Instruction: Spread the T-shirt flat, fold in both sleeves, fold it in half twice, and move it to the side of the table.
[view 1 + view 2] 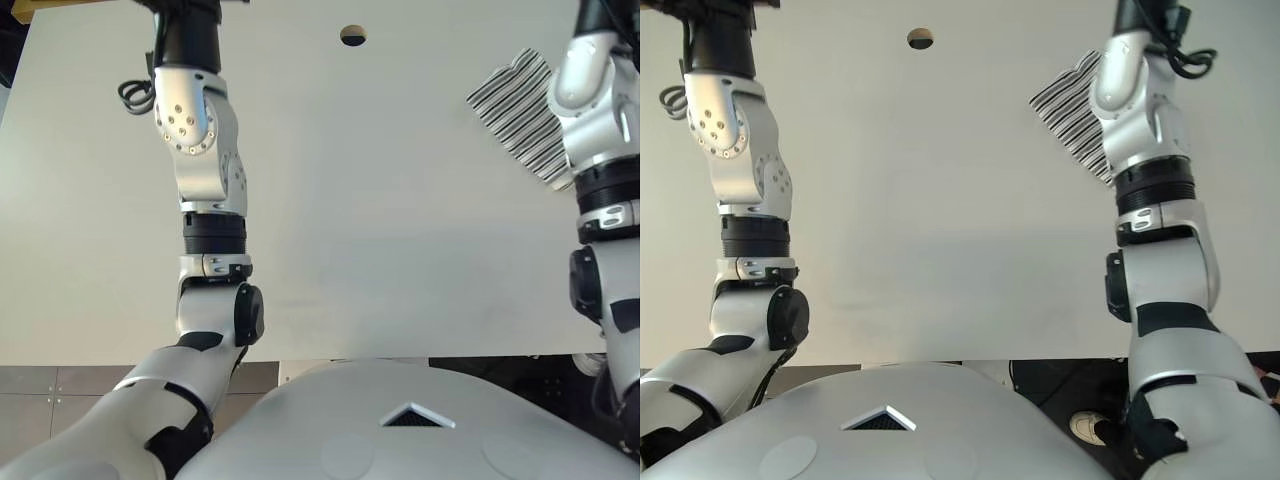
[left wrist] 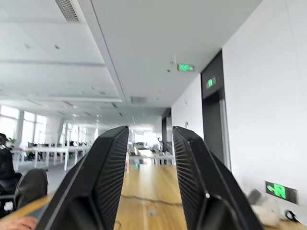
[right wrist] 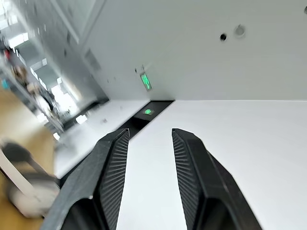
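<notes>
T-shirt lies on table, toward its right edge.

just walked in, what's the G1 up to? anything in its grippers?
Nothing is being handled at this moment. The black-and-white striped T-shirt lies as a compact bundle at the far right side of the white table, partly hidden behind the right arm. Both arms are raised, with the left gripper and the right gripper open, empty and aimed out into the room. Going by where the shirt lies, the folding and moving look done, though the folds themselves can't be checked.
</notes>
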Motion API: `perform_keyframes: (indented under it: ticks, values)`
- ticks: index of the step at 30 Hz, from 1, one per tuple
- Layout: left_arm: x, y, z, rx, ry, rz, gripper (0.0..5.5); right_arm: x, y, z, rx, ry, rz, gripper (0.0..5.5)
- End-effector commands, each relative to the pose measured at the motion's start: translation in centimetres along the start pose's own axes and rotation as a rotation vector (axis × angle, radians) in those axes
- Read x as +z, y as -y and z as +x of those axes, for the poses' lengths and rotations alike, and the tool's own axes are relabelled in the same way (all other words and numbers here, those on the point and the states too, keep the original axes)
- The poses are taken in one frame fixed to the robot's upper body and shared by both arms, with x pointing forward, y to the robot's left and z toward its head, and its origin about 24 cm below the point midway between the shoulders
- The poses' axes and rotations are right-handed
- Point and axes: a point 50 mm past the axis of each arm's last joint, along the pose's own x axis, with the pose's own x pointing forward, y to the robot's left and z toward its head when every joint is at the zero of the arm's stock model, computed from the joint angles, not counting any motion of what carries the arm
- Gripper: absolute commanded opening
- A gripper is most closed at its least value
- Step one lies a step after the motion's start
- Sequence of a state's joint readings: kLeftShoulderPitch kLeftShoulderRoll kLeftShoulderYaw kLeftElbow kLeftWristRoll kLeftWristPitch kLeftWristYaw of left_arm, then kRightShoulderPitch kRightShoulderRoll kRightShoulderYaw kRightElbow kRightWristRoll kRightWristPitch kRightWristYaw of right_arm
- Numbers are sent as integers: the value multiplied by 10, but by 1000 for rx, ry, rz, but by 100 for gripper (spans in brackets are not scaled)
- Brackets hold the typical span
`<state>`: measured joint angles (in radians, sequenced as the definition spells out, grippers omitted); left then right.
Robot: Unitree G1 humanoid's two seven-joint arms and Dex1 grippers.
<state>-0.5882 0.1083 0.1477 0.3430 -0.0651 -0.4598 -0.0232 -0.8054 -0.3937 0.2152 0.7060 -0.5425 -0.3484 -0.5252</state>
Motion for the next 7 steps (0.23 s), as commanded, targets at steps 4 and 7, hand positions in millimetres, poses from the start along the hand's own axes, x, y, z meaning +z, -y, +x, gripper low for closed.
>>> perform_keyframes:
  ticks: [4, 7]
  values:
    - [7, -10, -4, 86, 130, 15, 169, 27, -46, -14, 202, -8, 514, 164]
    - [3, -16, -6, 49, 133, 25, 169, 36, -54, -15, 245, 3, 617, 164]
